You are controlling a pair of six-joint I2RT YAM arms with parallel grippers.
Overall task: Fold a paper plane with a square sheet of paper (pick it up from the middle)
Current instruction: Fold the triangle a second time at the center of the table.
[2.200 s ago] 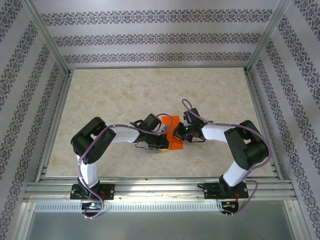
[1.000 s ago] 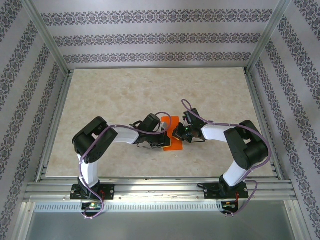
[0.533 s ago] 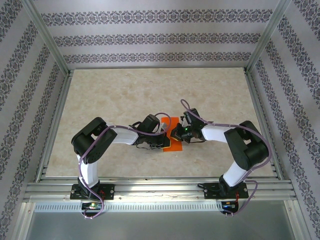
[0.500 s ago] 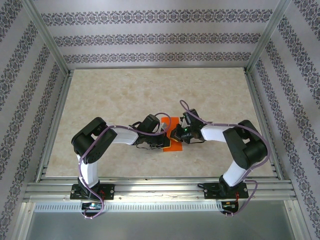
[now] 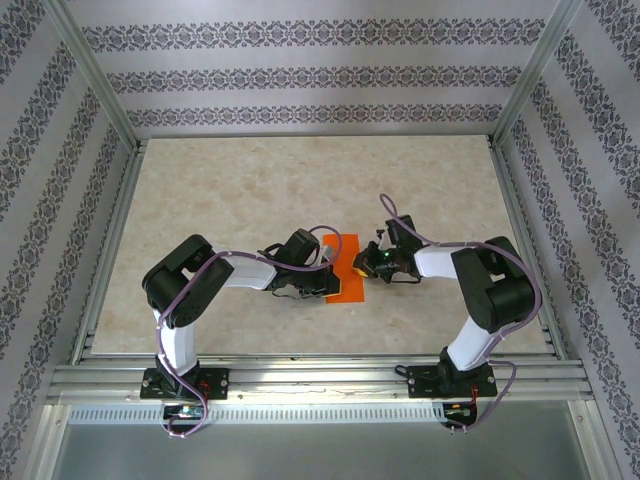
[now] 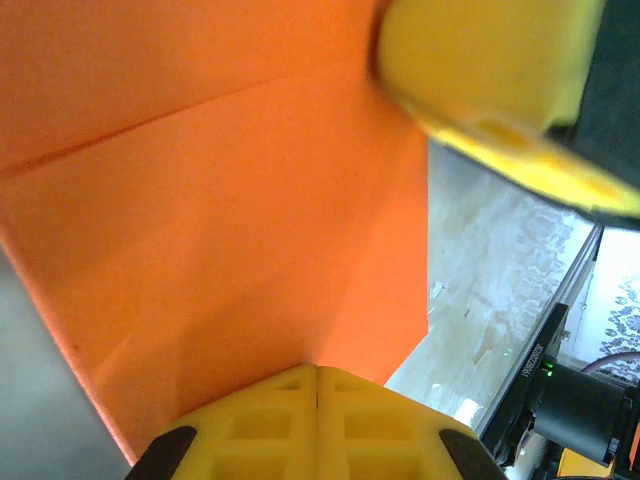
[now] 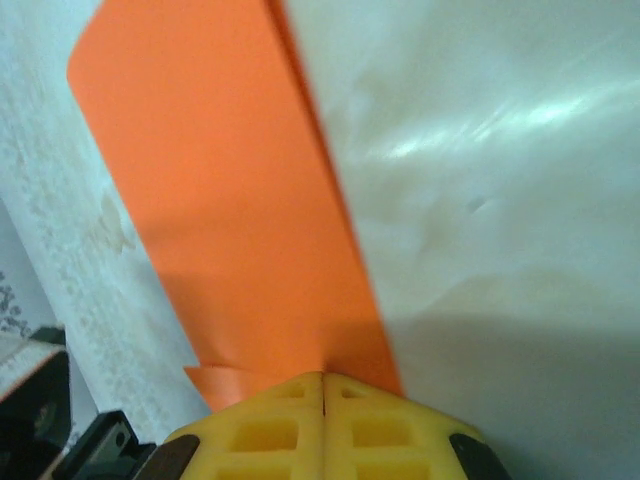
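The orange sheet of paper lies on the table between both arms as a narrow folded strip. My left gripper is shut, its tips set against the strip's left side. In the left wrist view the paper shows a straight crease above my shut left gripper, and a yellow finger of the right gripper hangs blurred at the top right. My right gripper is shut at the strip's right edge. In the right wrist view the paper runs away from my shut right gripper, with a small flap poking out at its left.
The marble-patterned tabletop stretches behind and to both sides of the paper. Aluminium rails border the near edge and the sides, and patterned walls close in the cell.
My right gripper has slid to the right, toward the paper's right edge. The paper has kept about the same shape and width. The left arm has hardly moved.
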